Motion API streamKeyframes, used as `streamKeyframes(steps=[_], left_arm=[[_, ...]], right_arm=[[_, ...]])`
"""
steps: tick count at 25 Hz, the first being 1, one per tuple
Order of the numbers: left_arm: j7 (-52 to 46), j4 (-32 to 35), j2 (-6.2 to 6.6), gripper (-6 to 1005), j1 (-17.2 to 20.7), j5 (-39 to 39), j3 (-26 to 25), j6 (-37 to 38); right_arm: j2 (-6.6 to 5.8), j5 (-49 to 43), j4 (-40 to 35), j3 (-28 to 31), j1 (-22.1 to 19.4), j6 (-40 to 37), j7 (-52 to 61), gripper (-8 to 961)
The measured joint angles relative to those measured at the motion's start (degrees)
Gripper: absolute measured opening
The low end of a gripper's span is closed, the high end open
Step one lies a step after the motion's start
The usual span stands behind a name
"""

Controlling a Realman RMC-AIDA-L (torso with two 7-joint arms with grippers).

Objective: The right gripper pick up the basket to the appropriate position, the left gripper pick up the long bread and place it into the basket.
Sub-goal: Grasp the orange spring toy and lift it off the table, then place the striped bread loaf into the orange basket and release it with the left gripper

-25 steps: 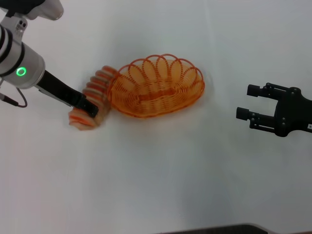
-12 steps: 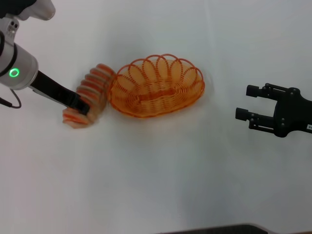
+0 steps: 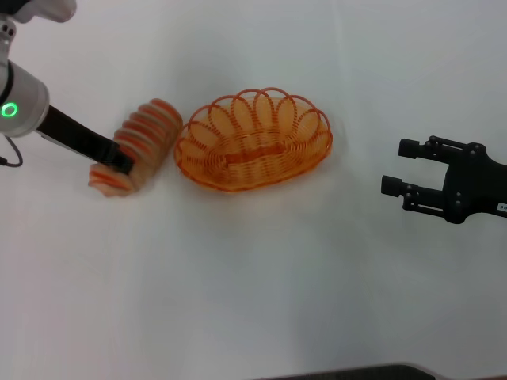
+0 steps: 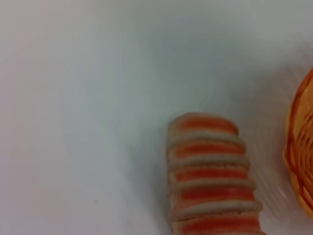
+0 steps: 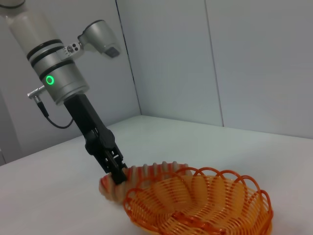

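I see the white desk under everything. On it sits the basket, upright, well to the left of my right gripper and just right of my left gripper.

My right gripper hangs over bare desk with its fingers spread apart and nothing between them, pointing toward the basket. In the right wrist view the basket lies close in front of that gripper, with my other arm beyond it.

My left gripper is pinching the bread near its nearer end. The loaf runs on from the gripper at a slant toward the basket's left rim, its far end just beside the rim but apart from it. In the right wrist view the left gripper reaches down onto the bread just behind the basket. The left wrist view shows the bread stretching away from that gripper, with the basket rim to one side. I cannot tell whether the loaf is touching the desk.
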Motion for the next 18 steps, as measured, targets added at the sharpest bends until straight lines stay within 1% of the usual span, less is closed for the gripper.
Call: streamKeyframes(steps=[5, 11, 15, 18], left_arm=[[1.89, 2.89, 0.36, 397, 0.71, -0.31, -0.79, 0.32], [6.08, 6.77, 0.39, 355, 0.36, -0.59, -4.18, 2.52], [10.38, 10.3, 0.21, 319, 0.35, -3.15, -5.63, 4.98], [12.07, 11.18, 0.25, 299, 0.31, -5.1, -5.89, 5.98]], right_arm=[[0.03, 0.0, 0.03, -0.02, 0.05, 0.03, 0.0, 745], [0.04, 0.0, 0.03, -0.09, 0.26, -0.22, 0.04, 745], [0.04, 0.0, 0.03, -0.09, 0.27, -0.27, 0.05, 745], [0.03, 0.0, 0.03, -0.09, 0.33, -0.23, 0.06, 745]])
